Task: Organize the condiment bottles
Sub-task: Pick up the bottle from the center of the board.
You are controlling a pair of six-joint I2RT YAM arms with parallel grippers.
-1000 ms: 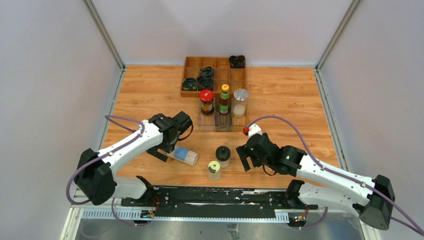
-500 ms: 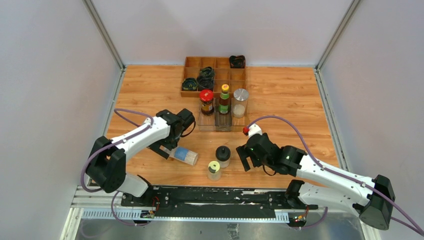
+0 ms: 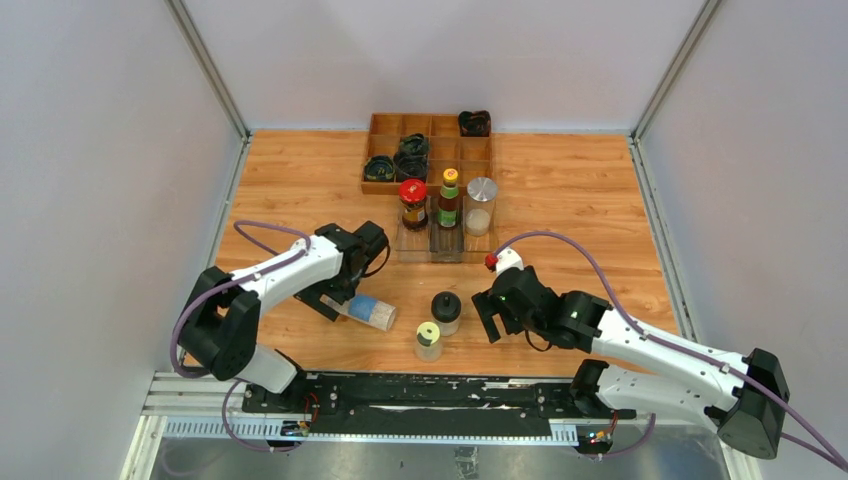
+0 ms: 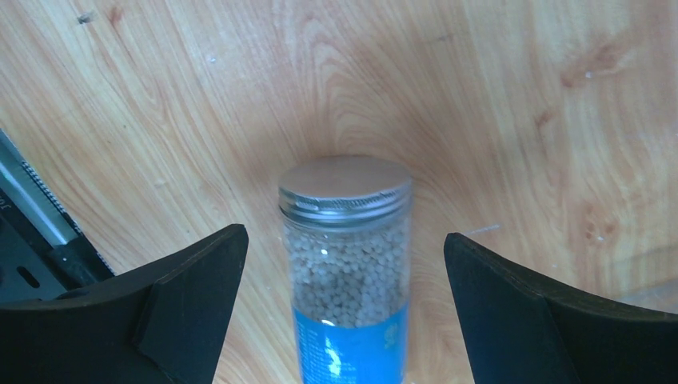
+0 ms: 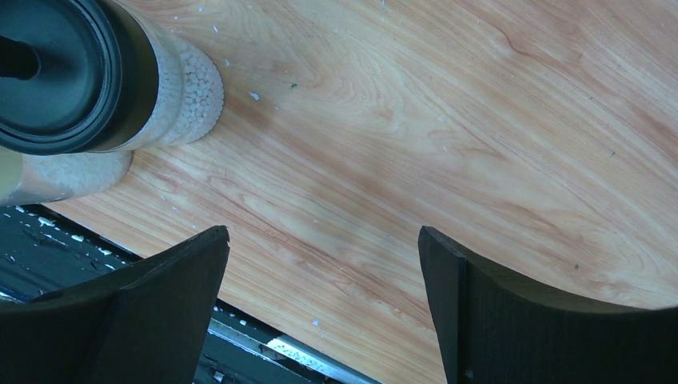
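A clear jar with a silver cap and blue label (image 3: 368, 311) lies on its side on the table. My left gripper (image 3: 334, 298) is open and straddles its cap end; in the left wrist view the jar (image 4: 345, 240) lies between the two fingers, touching neither. A black domed-cap jar (image 3: 446, 311) and a pale yellow-cap jar (image 3: 428, 340) stand near the front. My right gripper (image 3: 490, 322) is open and empty just right of them; the domed cap (image 5: 64, 72) shows at the right wrist view's top left. Red-cap (image 3: 413, 203), yellow-green-cap (image 3: 449, 198) and silver-cap (image 3: 481, 205) bottles stand in the clear tray (image 3: 411, 250).
A wooden compartment box (image 3: 384, 125) with dark coiled bundles (image 3: 410, 155) stands behind the tray. The black rail (image 3: 420, 390) runs along the table's near edge. Grey walls close in the left, right and back.
My left arm's elbow has swung rightward and the gripper has settled a little lower over the lying jar's cap end. The jar and the right arm have not moved.
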